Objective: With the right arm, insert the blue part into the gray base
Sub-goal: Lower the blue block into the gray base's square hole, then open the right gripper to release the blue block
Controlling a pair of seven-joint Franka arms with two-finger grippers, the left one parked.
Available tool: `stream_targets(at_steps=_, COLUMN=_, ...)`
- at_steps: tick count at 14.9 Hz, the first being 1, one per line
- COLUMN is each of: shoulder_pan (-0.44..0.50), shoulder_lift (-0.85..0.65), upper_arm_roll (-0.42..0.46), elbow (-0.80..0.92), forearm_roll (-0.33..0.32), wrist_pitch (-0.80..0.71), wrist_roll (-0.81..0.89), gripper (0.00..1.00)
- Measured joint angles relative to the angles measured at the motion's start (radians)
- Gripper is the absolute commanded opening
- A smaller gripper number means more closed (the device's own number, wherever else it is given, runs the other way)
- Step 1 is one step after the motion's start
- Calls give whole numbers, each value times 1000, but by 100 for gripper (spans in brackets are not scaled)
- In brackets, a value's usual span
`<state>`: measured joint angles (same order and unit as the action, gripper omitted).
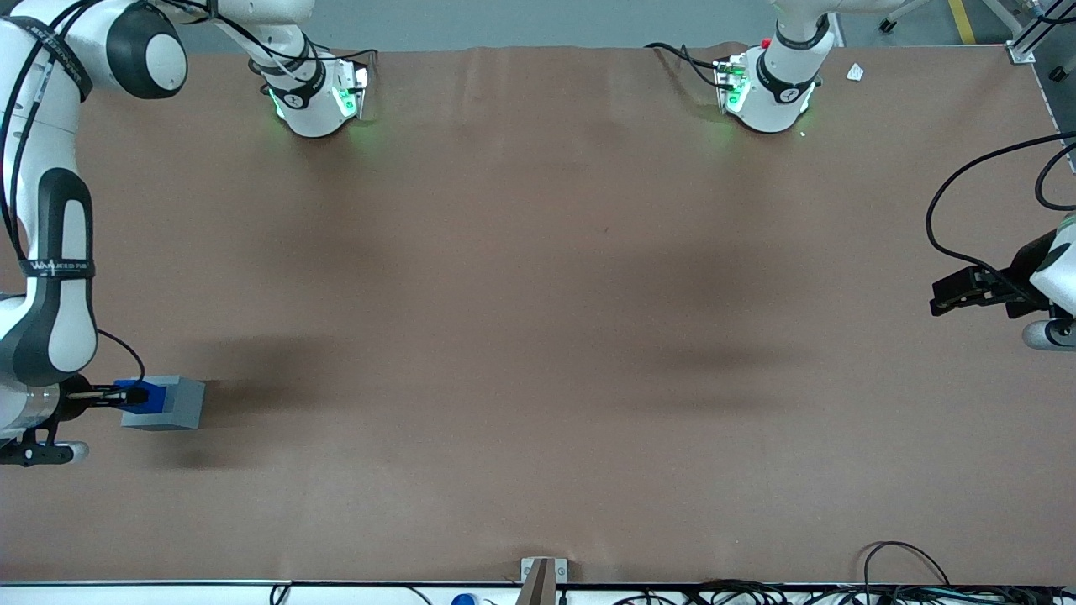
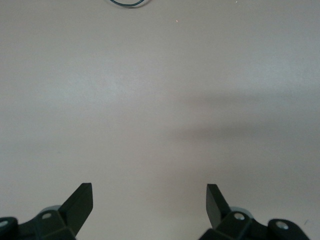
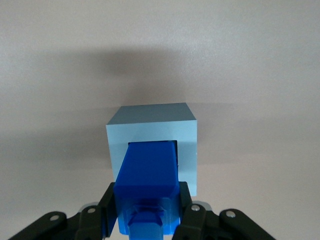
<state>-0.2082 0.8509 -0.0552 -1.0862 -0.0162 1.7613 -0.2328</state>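
Observation:
The gray base (image 1: 175, 405) rests on the brown table toward the working arm's end, its recessed face turned toward my gripper. The right arm (image 1: 50, 277) reaches down to it. My gripper (image 1: 113, 394) is shut on the blue part (image 1: 139, 395), holding it level just above the table. In the right wrist view the black fingers (image 3: 107, 201) press on both sides of the blue part (image 3: 148, 172). Its leading end sits inside the square recess of the gray base (image 3: 152, 119). How deep it goes is hidden.
Both arm bases (image 1: 315, 92) (image 1: 769, 88) stand at the table edge farthest from the front camera. The parked arm's gripper (image 1: 967, 290) hangs at its end of the table. A small bracket (image 1: 542, 576) and cables (image 1: 899, 563) line the near edge.

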Motion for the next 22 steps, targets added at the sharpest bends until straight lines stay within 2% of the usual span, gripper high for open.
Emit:
stream_targets(at_steps=3, shoulder_pan=0, shoulder_lift=16, upper_arm_roll=0, elbow=1, forearm_roll=0, wrist_pitch=7, wrist_roll=0, gripper=3)
stream_targets(at_steps=4, shoulder_pan=0, shoulder_lift=16, upper_arm_roll=0, elbow=2, forearm_roll=0, wrist_pitch=7, wrist_roll=0, gripper=7)
stream_targets(at_steps=5, shoulder_pan=0, shoulder_lift=16, upper_arm_roll=0, elbow=2, forearm_roll=0, wrist_pitch=7, wrist_roll=0, gripper=21)
stream_targets(at_steps=6, shoulder_pan=0, shoulder_lift=16, upper_arm_roll=0, elbow=2, forearm_roll=0, wrist_pitch=7, wrist_roll=0, gripper=42)
stream_targets(at_steps=7, shoulder_pan=0, shoulder_lift=16, upper_arm_roll=1, elbow=2, forearm_roll=0, wrist_pitch=7, wrist_roll=-1, gripper=71)
stream_targets(at_steps=8, shoulder_pan=0, shoulder_lift=16, upper_arm_roll=1, elbow=2, forearm_roll=0, wrist_pitch=7, wrist_roll=-1, gripper=94)
stream_targets(at_steps=9, shoulder_pan=0, shoulder_lift=16, upper_arm_roll=1, elbow=2, forearm_roll=0, wrist_pitch=8, wrist_roll=-1, gripper=100)
stream_targets(at_steps=14, shoulder_pan=5, shoulder_lift=13, upper_arm_roll=7, elbow=15, forearm_roll=0, wrist_pitch=1, wrist_roll=-3, gripper=100)
stream_targets(at_steps=17, shoulder_pan=22, shoulder_lift=-24, upper_arm_roll=14, elbow=39, forearm_roll=4, wrist_pitch=-120, wrist_roll=-3, gripper=100)
stream_targets(at_steps=20, shoulder_pan=60, shoulder_lift=-143, upper_arm_roll=25, elbow=62, forearm_roll=11, wrist_pitch=-231, wrist_roll=8, gripper=100)
stream_targets(at_steps=22, shoulder_pan=102, shoulder_lift=-249, upper_arm_roll=29, elbow=64, forearm_roll=13, wrist_pitch=-316, wrist_roll=85, gripper=100)
